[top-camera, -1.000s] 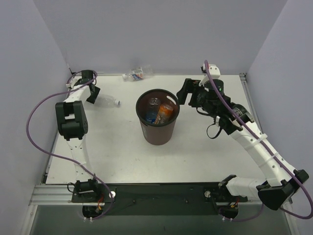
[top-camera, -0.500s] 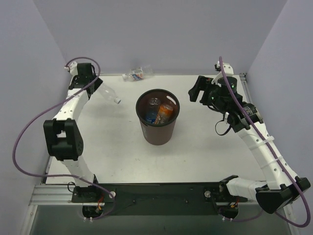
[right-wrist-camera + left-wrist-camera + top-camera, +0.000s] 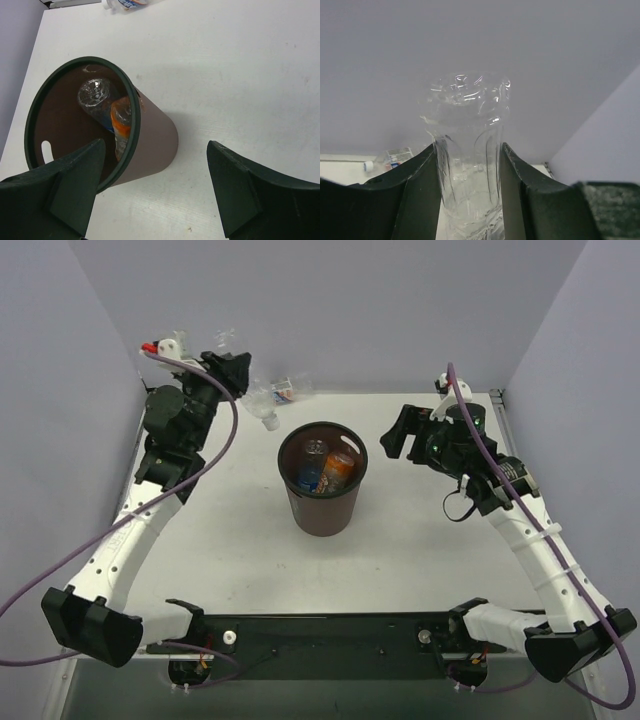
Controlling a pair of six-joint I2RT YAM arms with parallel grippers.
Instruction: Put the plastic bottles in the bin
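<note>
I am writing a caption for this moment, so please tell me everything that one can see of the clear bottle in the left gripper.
The clear bottle is thin, colourless plastic, crumpled and seemingly empty. The left gripper is shut on its body, one dark finger pressing each side. It hangs tilted above the table near the back wall, left of the bin, not over it. Its base points upward, its white cap down toward the table.

Orange bottle (image 3: 121, 119) inside brown bin (image 3: 156, 141)
</note>
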